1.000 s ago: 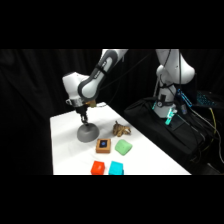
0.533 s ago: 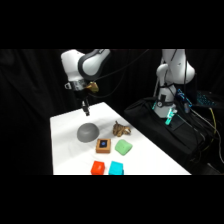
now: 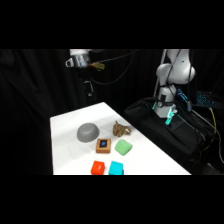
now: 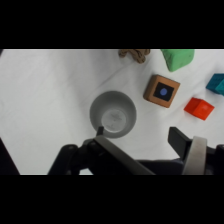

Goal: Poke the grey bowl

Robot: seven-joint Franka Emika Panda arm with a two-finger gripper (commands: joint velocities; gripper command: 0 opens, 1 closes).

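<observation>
Side view: gripper [image 3: 89,89] raised high above the white table [image 3: 65,125], over its far left part, well clear of every object; the upper wrist shows at the picture's top edge and the arm's base stands at upper right. Fingers point downward. The fingers are apart.

Grey bowl [image 3: 87,132]: right side up, opening up, on the left half of the table, untouched. Just beside it, an orange block with a blue centre [image 3: 103,145]. Green rounded block [image 3: 123,147] next along. Brown knotted object [image 3: 120,129] behind these. Red block [image 3: 98,167] and teal block [image 3: 116,168] at the near edge.

Wrist view: grey bowl [image 4: 113,114] lies below the camera, centred, with the gripper's black linkage rising from the bottom edge.
</observation>
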